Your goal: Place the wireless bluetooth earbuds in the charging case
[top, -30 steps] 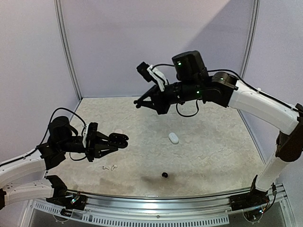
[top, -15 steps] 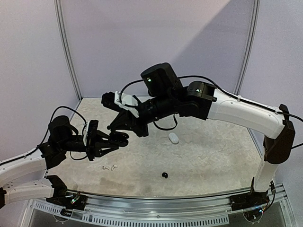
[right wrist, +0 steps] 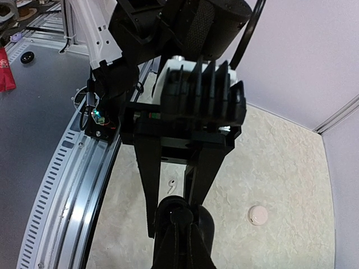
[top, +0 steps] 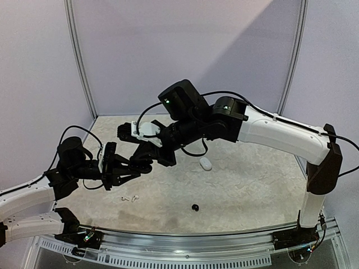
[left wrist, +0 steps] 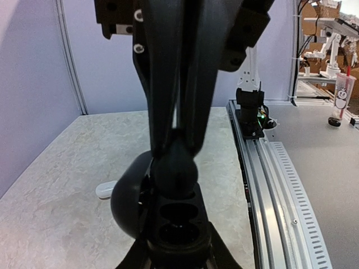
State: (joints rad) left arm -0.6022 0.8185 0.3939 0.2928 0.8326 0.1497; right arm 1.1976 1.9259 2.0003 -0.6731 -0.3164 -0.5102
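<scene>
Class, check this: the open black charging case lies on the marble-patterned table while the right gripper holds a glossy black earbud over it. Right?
Not quite: the open black charging case is held above the marble-patterned table by the left gripper, as the top external view shows. The right gripper does hold the glossy black earbud over it.

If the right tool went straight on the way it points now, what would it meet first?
The open charging case in the left tool, just beyond the black earbud the right tool pinches; gap unclear.
</scene>
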